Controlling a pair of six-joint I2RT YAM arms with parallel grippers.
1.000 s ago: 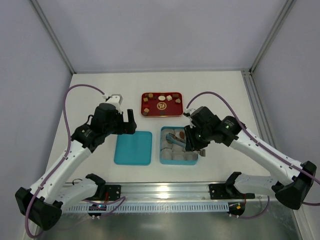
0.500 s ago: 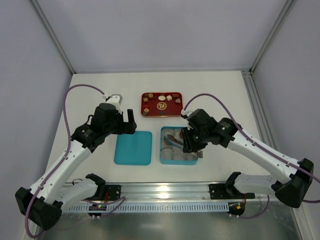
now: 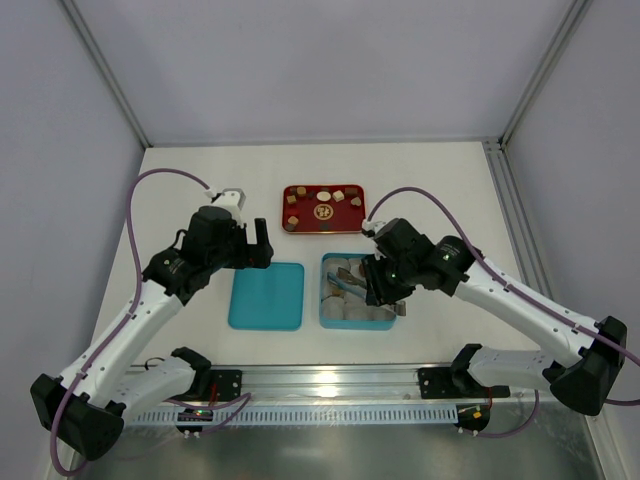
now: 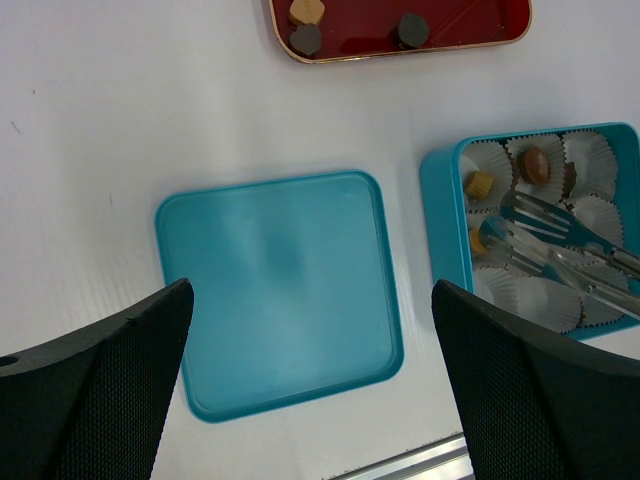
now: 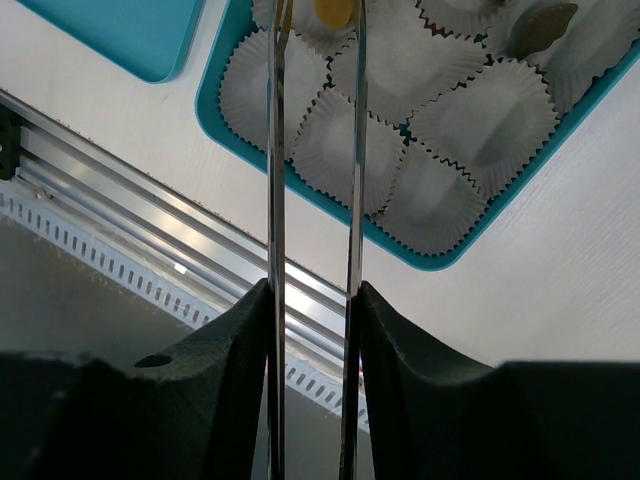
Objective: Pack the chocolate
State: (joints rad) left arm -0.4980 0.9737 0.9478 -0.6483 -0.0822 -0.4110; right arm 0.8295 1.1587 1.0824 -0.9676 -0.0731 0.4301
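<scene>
White table, and a few bits of chocolate sit in paper cups in the teal box, with more on the red tray behind. The right gripper pinches tongs, their tips slightly parted beside a tan piece, so I'd guess it's dropping it off. The left gripper hangs wide open and empty over the lid, probably for closing up.
</scene>
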